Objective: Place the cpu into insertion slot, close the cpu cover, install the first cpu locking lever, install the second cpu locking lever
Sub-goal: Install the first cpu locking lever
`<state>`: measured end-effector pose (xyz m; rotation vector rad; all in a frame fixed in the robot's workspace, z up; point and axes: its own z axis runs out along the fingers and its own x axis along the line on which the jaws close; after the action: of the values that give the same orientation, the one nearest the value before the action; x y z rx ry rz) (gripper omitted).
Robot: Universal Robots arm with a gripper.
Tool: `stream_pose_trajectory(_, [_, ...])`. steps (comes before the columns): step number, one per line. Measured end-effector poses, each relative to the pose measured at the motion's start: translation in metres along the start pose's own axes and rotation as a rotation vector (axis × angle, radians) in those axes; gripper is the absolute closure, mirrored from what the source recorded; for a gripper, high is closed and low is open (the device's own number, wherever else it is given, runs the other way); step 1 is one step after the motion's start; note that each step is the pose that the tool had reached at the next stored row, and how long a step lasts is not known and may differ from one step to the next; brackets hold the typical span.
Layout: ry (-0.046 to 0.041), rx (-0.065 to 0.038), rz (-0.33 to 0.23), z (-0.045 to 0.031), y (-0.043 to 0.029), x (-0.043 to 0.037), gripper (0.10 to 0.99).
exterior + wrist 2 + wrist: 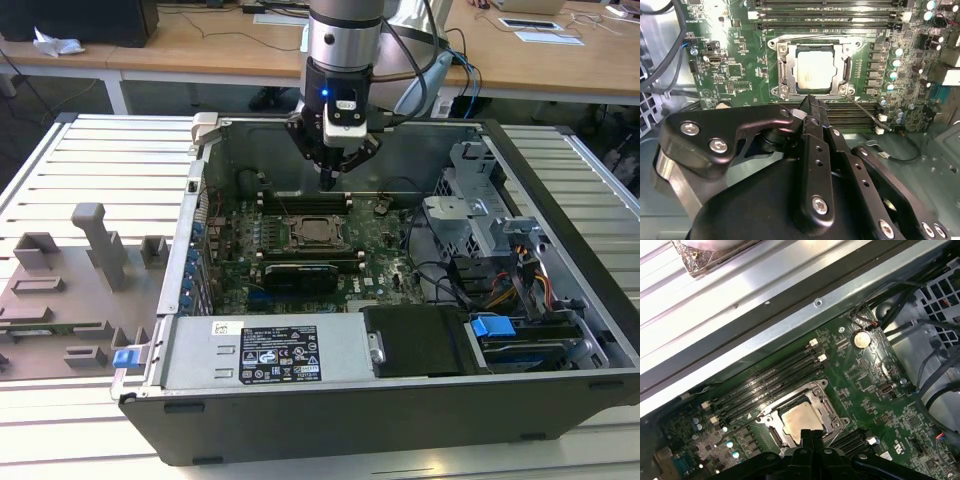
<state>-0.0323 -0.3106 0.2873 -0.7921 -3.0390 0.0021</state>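
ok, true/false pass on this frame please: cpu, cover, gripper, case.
1. The cpu sits in the insertion slot. True.
2. The gripper holds the cpu. False: it is shut on nothing, and in the second wrist view its tip is at the slot's edge.
3. The cpu cover lies down around the cpu, whose silver top shows through its window. True.
4. The gripper is over the drive bays. False: it is over the green motherboard.
5. The computer case is closed. False: it lies on its side, open on top.
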Motion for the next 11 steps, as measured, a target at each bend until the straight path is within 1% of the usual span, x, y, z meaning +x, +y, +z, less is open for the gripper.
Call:
stream_pose_trajectory(3, [0.0, 0.0, -0.042, 0.0, 0.0, 0.0, 0.98])
stream_pose_trajectory(11, [-0.0001, 0.0, -0.107, 0.0, 0.0, 0.0, 0.98])
